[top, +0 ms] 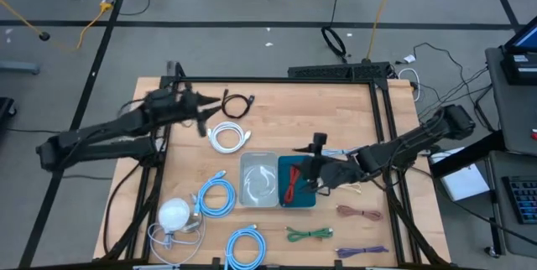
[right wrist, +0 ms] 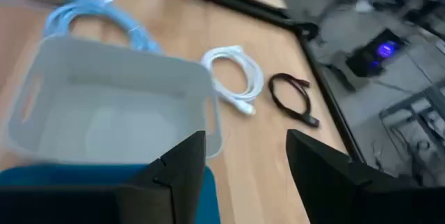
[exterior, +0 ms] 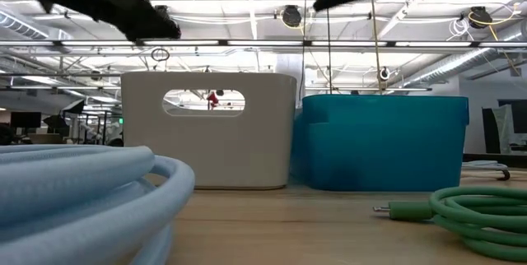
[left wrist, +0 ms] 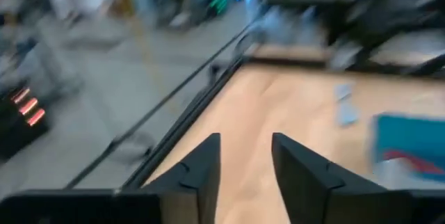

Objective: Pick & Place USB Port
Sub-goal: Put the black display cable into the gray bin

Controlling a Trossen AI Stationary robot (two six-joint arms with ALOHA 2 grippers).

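Progress looked partial: a red cable [top: 291, 183] already lay in the teal bin [top: 300, 199], while white cable [top: 229, 138] at its ten o'clock waited on the table. Left gripper [left wrist: 245, 156] and right gripper [right wrist: 245, 156] both gaped empty.

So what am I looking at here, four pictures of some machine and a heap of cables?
It is one robot with two dark arms at a wooden table. One picture looks straight down, one sits at table height, and two come from cameras on the wrists. The left gripper hangs over the table's far side, near a white cable and a black cable. The right gripper hangs over the teal bin, beside the white bin. Both sets of jaws stand open and hold nothing. A red cable lies in the teal bin; other coiled cables lie around.
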